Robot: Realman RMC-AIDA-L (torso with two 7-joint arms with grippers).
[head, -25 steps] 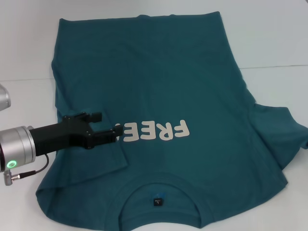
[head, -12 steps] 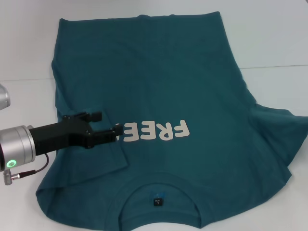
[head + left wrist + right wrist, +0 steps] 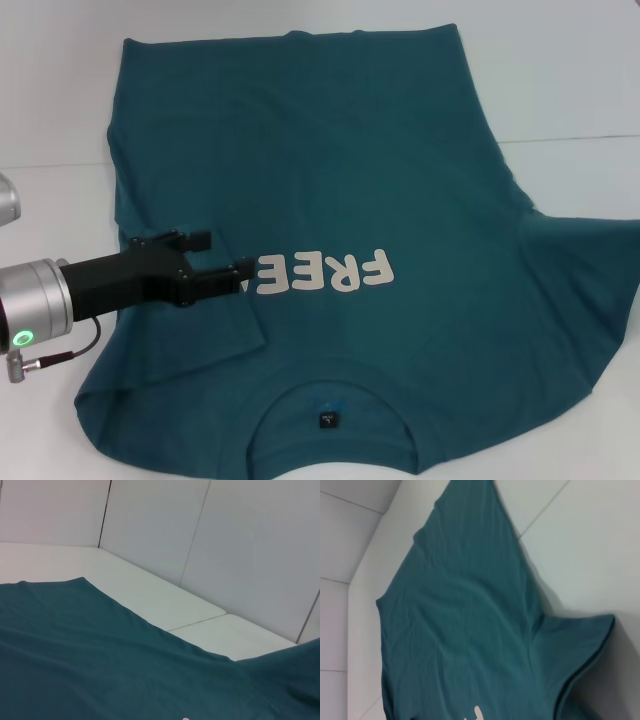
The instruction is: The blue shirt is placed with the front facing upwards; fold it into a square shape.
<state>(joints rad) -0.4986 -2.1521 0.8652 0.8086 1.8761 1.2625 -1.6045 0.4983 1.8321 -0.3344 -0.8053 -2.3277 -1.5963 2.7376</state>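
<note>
One blue shirt (image 3: 330, 200) lay print-up on the white table (image 3: 570, 80), left sleeve folded inward over the chest. One left gripper (image 3: 222, 258) hovered beside the "FREE!" print (image 3: 322, 272), fingers parted, holding nothing. Right gripper: out of view. Step judged: left sleeve fold already done; the right sleeve (image 3: 590, 270) is gripped and being moved for its fold inward.

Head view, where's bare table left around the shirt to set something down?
Bare white table lies right of the blue shirt, above its spread sleeve, and left of it above the left gripper. The near middle is covered with cloth, left sleeve folded in.
</note>
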